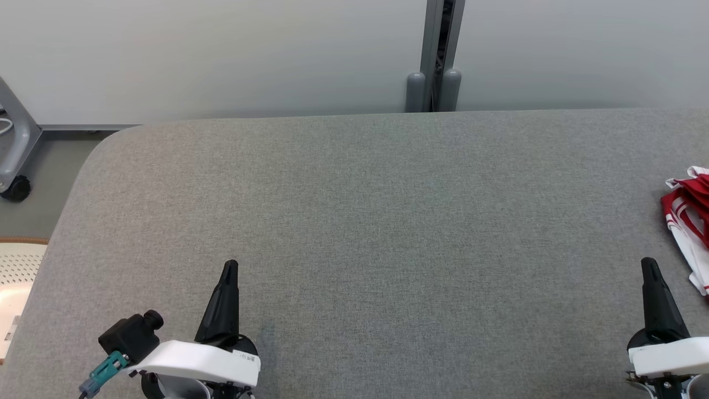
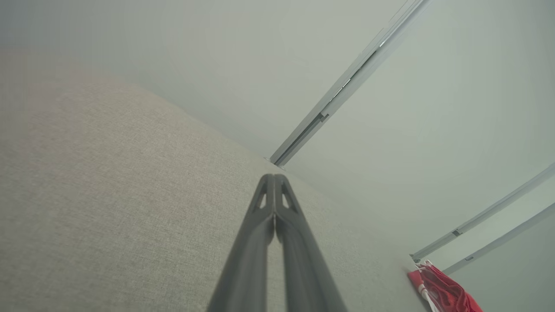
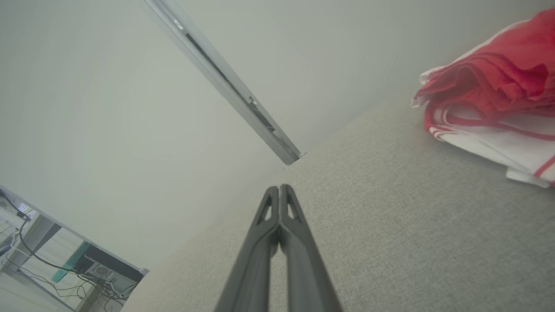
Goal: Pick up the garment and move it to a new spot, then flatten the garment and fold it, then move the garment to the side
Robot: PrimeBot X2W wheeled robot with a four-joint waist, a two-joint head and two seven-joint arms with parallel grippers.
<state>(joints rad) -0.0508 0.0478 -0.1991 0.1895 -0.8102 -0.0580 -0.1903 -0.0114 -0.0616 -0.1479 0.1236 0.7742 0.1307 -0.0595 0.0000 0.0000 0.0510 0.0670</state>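
Note:
The garment (image 1: 689, 219) is a red and white bundle lying crumpled at the right edge of the grey table (image 1: 365, 221). It also appears in the left wrist view as the garment (image 2: 442, 290) at the lower right, and close up in the right wrist view as the garment (image 3: 498, 99) at the upper right. My left gripper (image 1: 230, 266) hovers shut near the table's front left, holding nothing. My right gripper (image 1: 648, 263) is shut and empty at the front right, just short of the garment and slightly to its left.
A pale wall with a grey post (image 1: 435, 61) runs behind the table. A wheeled stand leg (image 1: 14, 149) stands on the floor at the far left. A cream perforated seat (image 1: 16, 271) sits by the table's left side.

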